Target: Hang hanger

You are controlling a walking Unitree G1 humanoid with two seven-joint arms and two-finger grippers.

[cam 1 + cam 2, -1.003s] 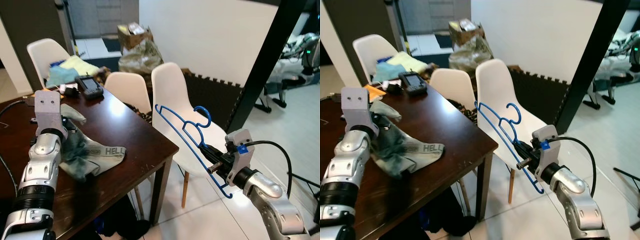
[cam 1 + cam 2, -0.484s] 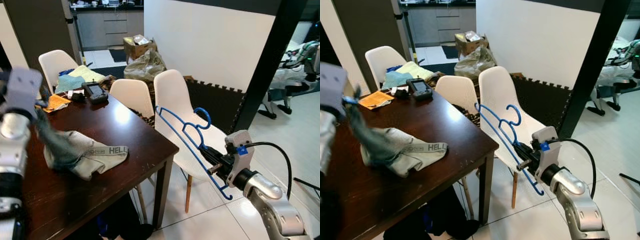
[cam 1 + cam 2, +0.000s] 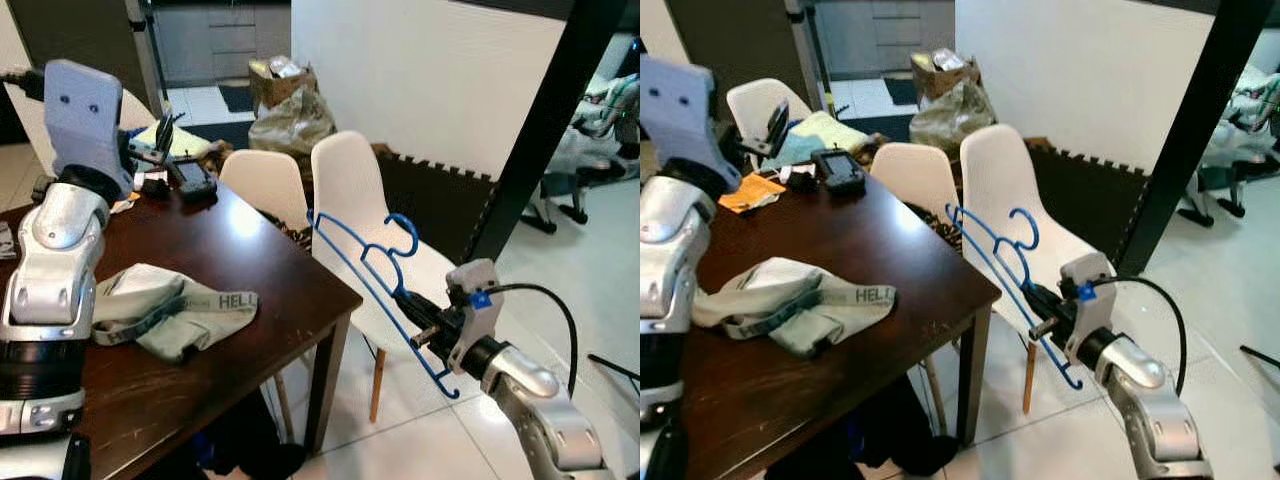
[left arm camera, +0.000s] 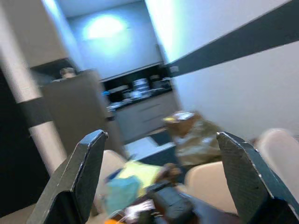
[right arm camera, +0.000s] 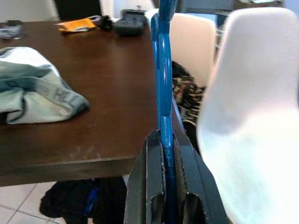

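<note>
The right tool (image 3: 420,318) is pinched shut on the blue hanger (image 3: 370,285), gripping its sloping shoulder next to the hook. In the right wrist view the two black fingers (image 5: 148,186) are pressed against either side of the blue shoulder (image 5: 163,84), with no gap visible. The hanger is held in the air, tilted, just off the corner of the dark wooden bench (image 3: 250,260) and in front of a white chair (image 3: 350,200). Its hook (image 3: 405,232) points up and curls toward the robot's right. The hanger touches neither the bench nor the chair, as far as the head views show.

The left tool (image 4: 163,186) is raised above the far side of the bench. Its fingers (image 4: 79,172) are spread wide and hold nothing. The left arm (image 3: 55,250) stands upright over the bench edge.

On the bench lies a crumpled grey-green garment (image 3: 170,310) with a lettered waistband. Near the far edge are a black handheld device (image 3: 190,178) and an orange paper (image 3: 750,192). A second white chair (image 3: 262,185) stands beside the first. A third chair (image 3: 752,105) at the far end carries yellow and teal cloths (image 3: 820,135). A cardboard box (image 3: 272,75) stands behind a stuffed bag by the white wall.
</note>
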